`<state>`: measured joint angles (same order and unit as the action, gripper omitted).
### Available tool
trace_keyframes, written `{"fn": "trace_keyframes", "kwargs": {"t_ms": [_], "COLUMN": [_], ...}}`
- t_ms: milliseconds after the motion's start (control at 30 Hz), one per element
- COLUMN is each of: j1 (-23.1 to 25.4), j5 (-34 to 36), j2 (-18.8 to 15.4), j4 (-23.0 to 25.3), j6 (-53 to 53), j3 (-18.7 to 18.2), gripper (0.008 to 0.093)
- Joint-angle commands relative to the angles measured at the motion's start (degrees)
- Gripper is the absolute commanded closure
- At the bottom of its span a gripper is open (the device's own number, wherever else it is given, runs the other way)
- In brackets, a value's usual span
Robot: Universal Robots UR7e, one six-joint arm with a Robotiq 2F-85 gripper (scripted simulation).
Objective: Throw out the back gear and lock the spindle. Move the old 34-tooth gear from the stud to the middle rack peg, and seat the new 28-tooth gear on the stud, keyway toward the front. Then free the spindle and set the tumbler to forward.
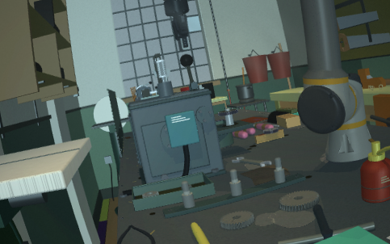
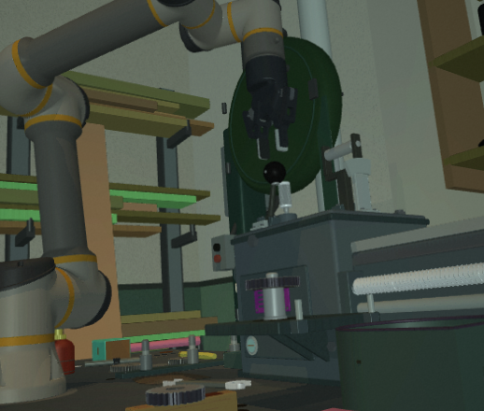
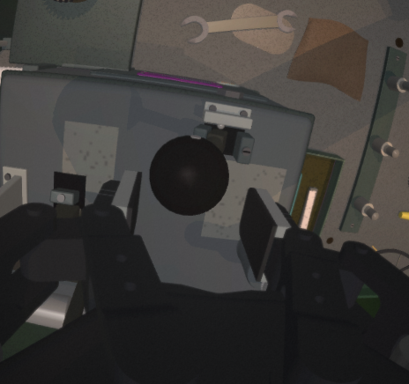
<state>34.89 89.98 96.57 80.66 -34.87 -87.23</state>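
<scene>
My gripper point(image 2: 272, 145) point(image 1: 181, 41) point(image 3: 191, 208) hangs open and empty directly above the black ball knob point(image 2: 274, 172) point(image 1: 186, 60) point(image 3: 188, 175) of a lever on top of the grey headstock point(image 1: 176, 133) point(image 2: 314, 261). The knob stands apart below the fingertips. A dark gear point(image 2: 272, 282) sits on the stud on the headstock's end face, above a purple sleeve. On the bench, a rack bar point(image 1: 232, 194) carries three upright pegs, the middle peg point(image 1: 235, 182) bare. Two loose gears point(image 1: 299, 200) point(image 1: 237, 220) lie in front of the rack.
Behind the headstock are a gridded window and a green bandsaw housing point(image 2: 286, 116). The arm's base point(image 1: 337, 121) stands on the right of the bench, beside a red oil can point(image 1: 377, 177). A wrench point(image 1: 252, 161) and a green tray point(image 1: 172, 192) lie near the rack.
</scene>
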Motion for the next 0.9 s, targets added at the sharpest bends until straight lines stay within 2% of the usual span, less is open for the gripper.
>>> {"fn": "trace_keyframes", "kwargs": {"t_ms": [0, 167, 233, 333, 400, 567, 700, 867], "j1": [0.0, 0.0, 0.0, 0.0, 0.0, 0.38, 3.04, 9.03], "j5": [0.0, 0.0, 0.0, 0.0, 0.0, 0.0, -0.01, 0.0], "j2": [0.02, -0.01, -0.27, -1.15, -1.63, -1.81, -2.33, -3.98], "j4": [0.03, -0.18, -1.79, -5.99, -7.79, -8.11, -8.08, -8.0], "j6": [0.0, 0.0, 0.0, 0.0, 0.0, -0.38, -3.0, -8.96], "j3": [0.03, 0.27, 2.2, 7.4, 9.63, 9.9, 10.44, 12.03], "gripper": [0.0494, 0.0494, 0.0494, 0.0494, 0.0494, 0.0494, 0.0494, 0.0494]}}
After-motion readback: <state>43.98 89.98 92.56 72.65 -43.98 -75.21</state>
